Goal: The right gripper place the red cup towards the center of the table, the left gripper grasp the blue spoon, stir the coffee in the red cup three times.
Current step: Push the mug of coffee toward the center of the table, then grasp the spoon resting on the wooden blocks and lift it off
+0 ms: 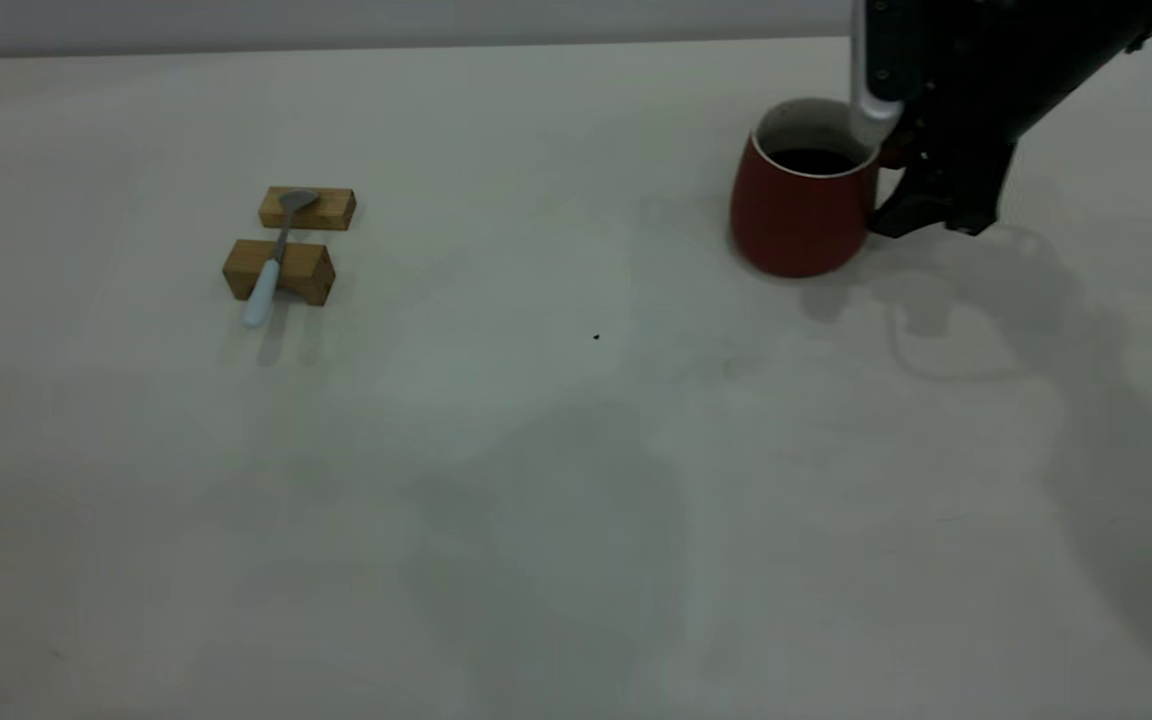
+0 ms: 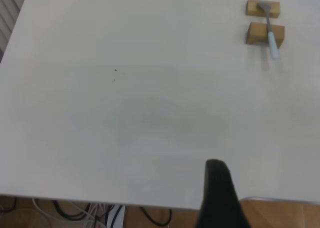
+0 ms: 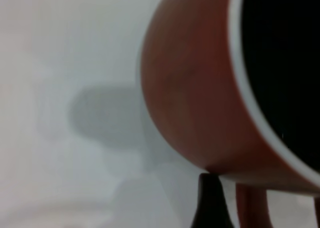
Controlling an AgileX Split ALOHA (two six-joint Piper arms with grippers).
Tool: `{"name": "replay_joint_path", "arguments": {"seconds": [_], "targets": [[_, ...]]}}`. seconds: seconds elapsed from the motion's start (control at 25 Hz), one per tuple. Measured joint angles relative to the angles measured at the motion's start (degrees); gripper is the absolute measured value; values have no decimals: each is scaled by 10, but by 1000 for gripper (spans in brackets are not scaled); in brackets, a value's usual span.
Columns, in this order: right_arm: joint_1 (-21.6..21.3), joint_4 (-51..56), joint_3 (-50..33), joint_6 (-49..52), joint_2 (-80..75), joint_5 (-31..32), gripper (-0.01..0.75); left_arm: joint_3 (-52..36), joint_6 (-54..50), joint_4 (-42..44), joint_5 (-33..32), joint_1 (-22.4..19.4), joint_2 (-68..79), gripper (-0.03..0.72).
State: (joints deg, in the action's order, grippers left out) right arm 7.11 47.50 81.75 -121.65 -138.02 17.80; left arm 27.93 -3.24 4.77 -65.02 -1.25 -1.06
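The red cup (image 1: 801, 220) stands at the table's far right with dark coffee (image 1: 814, 160) inside. My right gripper (image 1: 926, 215) is low beside it on the handle side, open. Up close, the cup (image 3: 190, 88) and coffee (image 3: 285, 63) fill the right wrist view, and the handle (image 3: 252, 208) lies between the fingers of the gripper (image 3: 262, 213), apart from the one black finger (image 3: 210, 203) that shows. The blue spoon (image 1: 271, 265) (image 2: 270, 33) rests across two wooden blocks at the left. My left gripper (image 2: 222, 198) is far from it, over the table's near edge.
The two wooden blocks (image 1: 331, 208) (image 1: 311, 275) sit one behind the other under the spoon. A small dark speck (image 1: 596, 337) marks the off-white table (image 1: 536, 500) near its middle. Below the table edge (image 2: 125, 204), cables lie on the floor.
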Motion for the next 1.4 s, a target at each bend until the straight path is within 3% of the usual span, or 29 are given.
{"name": "replay_joint_path", "arguments": {"seconds": [0.64, 0.88, 1.2, 1.28, 1.4], "targets": [[133, 87, 52, -3, -20, -14, 574, 0, 0, 0, 0, 0, 0, 572], [136, 115, 52, 24, -18, 1, 574, 0, 0, 0, 0, 0, 0, 572], [74, 114, -79, 181, 124, 80, 574, 0, 0, 0, 0, 0, 0, 572], [66, 115, -133, 270, 184, 122, 574, 0, 0, 0, 0, 0, 0, 572], [66, 108, -206, 481, 294, 182, 574, 0, 0, 0, 0, 0, 0, 572]]}}
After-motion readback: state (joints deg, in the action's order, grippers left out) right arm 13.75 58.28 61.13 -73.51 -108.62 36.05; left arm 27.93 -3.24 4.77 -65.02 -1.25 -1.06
